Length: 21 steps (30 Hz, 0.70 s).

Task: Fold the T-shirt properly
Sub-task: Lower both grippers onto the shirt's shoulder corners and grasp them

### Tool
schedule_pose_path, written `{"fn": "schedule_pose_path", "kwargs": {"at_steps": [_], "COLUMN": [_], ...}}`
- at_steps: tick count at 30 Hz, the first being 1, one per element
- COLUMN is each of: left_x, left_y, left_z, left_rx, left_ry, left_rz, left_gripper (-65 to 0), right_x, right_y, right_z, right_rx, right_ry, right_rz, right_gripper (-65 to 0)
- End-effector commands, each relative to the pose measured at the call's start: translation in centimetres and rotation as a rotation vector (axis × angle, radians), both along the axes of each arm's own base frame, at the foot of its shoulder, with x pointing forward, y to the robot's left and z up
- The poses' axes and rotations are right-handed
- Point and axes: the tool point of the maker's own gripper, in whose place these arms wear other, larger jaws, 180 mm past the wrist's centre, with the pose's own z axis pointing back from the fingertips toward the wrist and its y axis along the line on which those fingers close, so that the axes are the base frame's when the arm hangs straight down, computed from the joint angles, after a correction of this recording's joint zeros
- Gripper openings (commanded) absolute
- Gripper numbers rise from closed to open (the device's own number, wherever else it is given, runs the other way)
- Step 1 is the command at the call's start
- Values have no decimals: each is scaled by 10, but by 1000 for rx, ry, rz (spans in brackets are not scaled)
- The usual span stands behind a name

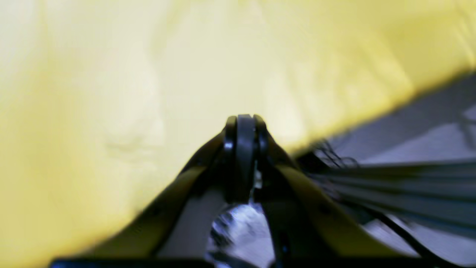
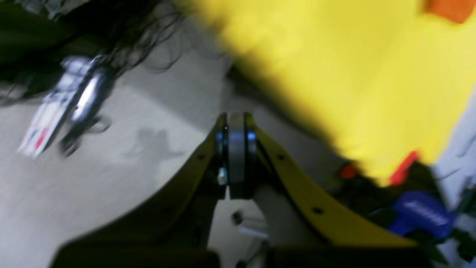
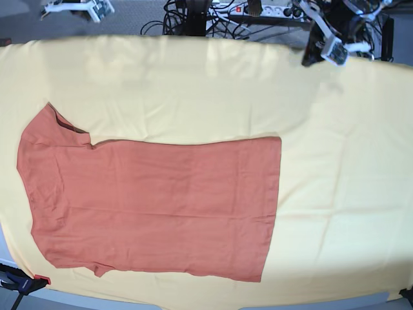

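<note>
I saw the rust-orange T-shirt lying flat on the pale-yellow cloth, lengthwise across the base view, one side folded in, hem edge straight on that view's right.

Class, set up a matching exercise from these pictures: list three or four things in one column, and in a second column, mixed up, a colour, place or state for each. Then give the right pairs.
Column one:
1. T-shirt
2. large cloth
3. left end effector
4. power strip

Column two:
A. pale yellow, covering the table
B. on the floor beyond the table's far edge
C. rust-orange, lying flat
D. shut, holding nothing

Pairs: 1-C, 2-A, 3-D, 4-B
</note>
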Motion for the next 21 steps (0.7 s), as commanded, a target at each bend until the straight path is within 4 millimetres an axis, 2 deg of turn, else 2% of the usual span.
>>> {"fn": "schedule_pose_path", "kwargs": {"at_steps": [1,9,14,16,18,21], "left_x": [8,69,89,95,102,109], "left_y": [-3,12,31,31,28,23], "left_z": [11,40,28,22,15,0], "left_rx": [5,141,196,182,177,220], "left_ry": [-50,-250,-246,-251,-259,-266], "left_rz": [-30,-173,-255,-313,-386,-499], "left_gripper": [-650,-650,-650,-650,-650,-650], "right_x": [10,102,139,151,162,171], "right_y": [0,1,-2,-3,-6,-20], "right_z": [8,48,73,81,79,56], "right_rx": [-9,-60,-83,-66,-41,-38], "right_ry": [-45,-343,-473,-509,-515,-461], "right_rz": [22,204,214,213,212,191], "right_gripper": [-650,-650,-650,-650,-650,-650]}}
